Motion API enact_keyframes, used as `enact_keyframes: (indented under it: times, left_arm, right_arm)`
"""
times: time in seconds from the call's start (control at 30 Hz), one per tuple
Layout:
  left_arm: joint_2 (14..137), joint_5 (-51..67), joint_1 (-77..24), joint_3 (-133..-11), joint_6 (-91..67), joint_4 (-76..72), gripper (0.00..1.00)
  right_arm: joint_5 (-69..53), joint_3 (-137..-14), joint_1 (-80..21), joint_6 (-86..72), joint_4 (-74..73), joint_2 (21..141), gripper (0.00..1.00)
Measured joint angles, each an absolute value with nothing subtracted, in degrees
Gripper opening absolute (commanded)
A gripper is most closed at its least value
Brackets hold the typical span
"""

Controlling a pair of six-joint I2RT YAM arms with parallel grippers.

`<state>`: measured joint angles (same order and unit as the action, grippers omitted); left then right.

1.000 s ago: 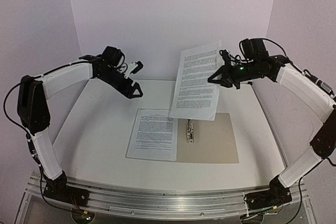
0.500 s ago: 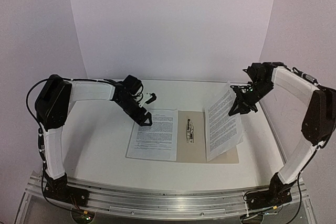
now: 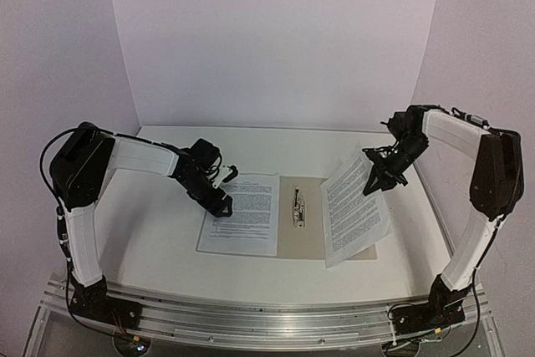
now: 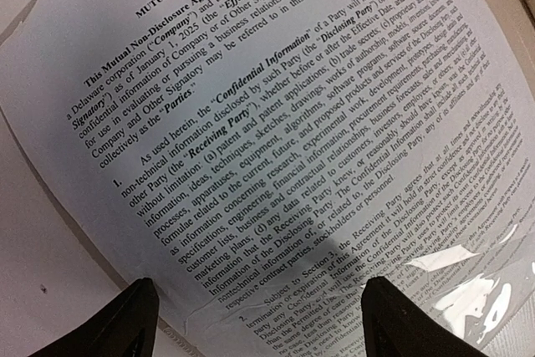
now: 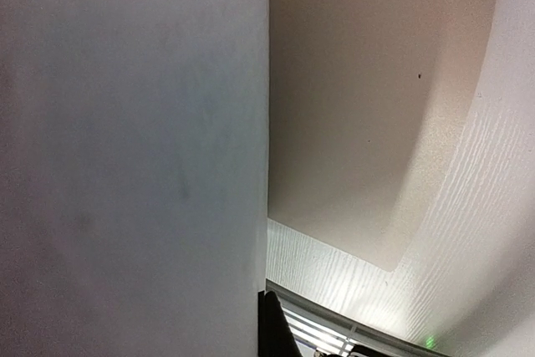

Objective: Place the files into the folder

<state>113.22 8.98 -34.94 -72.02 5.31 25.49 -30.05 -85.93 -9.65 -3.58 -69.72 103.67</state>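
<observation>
The beige folder lies open on the table, its metal clip at the fold. One printed file lies flat on the folder's left half. My left gripper rests open on that sheet's upper left part; the left wrist view shows the text between the spread fingers. My right gripper is shut on the right edge of the other file, which hangs tilted over the folder's right half. In the right wrist view that sheet's blank back hides one finger; the folder lies beneath.
White table with white walls behind and at both sides. An aluminium rail runs along the near edge, seen also in the right wrist view as the rail. Bare table lies left of the flat sheet.
My right gripper has brought its sheet down from high at the back to just above the folder's right half. My left arm has dropped forward onto the flat sheet, still open.
</observation>
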Motion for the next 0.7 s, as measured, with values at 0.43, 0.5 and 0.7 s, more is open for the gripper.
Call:
enact_keyframes:
  times: [0.43, 0.5, 0.7]
  left_arm:
    - [111.2, 6.5, -34.9, -69.0, 7.1, 25.4, 0.84]
    - [111.2, 6.4, -34.9, -69.0, 7.4, 25.4, 0.84]
    - [111.2, 6.3, -34.9, -69.0, 7.5, 25.5, 0.84]
  right_arm:
    - [-37.8, -92.2, -10.5, -3.0, -67.6, 106.9, 0.0]
    - [-39.8, -93.1, -11.3, -3.0, -66.4, 106.9, 0.0]
    - [-44.1, -93.3, -13.0, -3.4, -64.0, 107.0, 0.0]
